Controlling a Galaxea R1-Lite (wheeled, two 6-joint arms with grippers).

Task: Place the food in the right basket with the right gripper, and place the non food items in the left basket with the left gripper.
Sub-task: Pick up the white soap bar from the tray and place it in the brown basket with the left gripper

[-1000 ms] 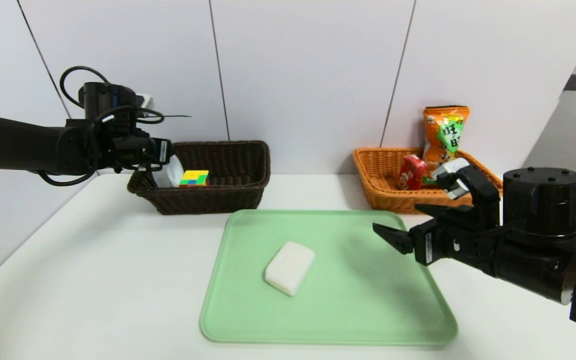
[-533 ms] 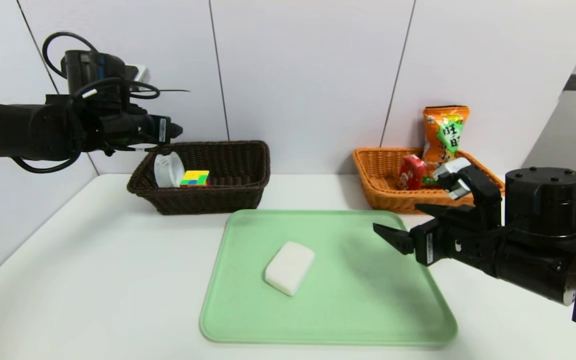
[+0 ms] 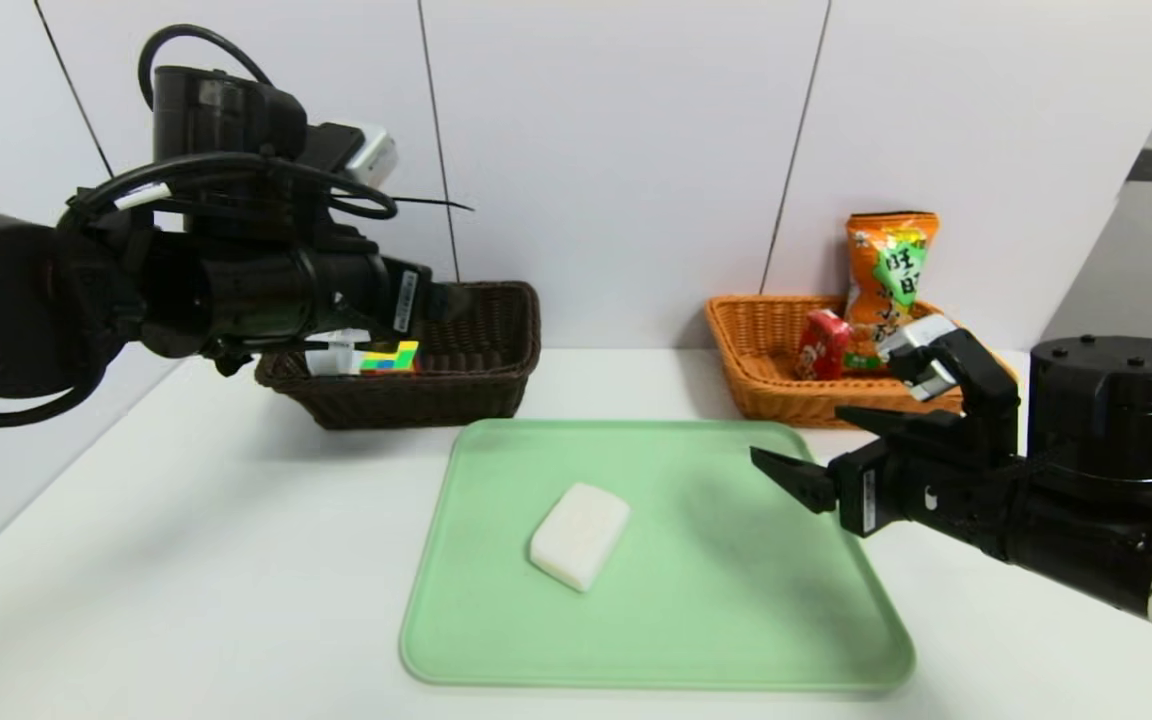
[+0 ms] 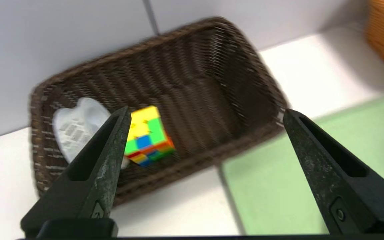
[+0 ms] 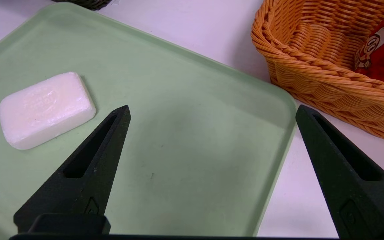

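Soap-like white block (image 3: 579, 535) lies alone on the green tray (image 3: 736, 640) at the middle of the white desk (image 3: 186, 560), tilted on a diagonal and touched by neither arm. Far left, against the wall, sits the left basket (image 3: 486, 385) — dark brown wicker — with the puzzle cube (image 4: 147, 136) and the white ring roll (image 4: 75, 128) side by side in its left end; the roll's exact posture is blurred. Above and just in front of that basket hangs the left end effector (image 4: 205, 133), its two black fingers spread wide with nothing between them, pointing at the basket from above its near rim. Far right sits the right basket (image 3: 766, 385), light orange-tan, holding the food: the long orange snack bag (image 3: 889, 270) standing against the wall and the small red packet (image 3: 822, 343) just left of it. Over the tray's right edge, near the tan basket, the right end effector (image 3: 816, 445) hovers with its pointed fingers spread wide apart and empty, aimed leftward across the tray.
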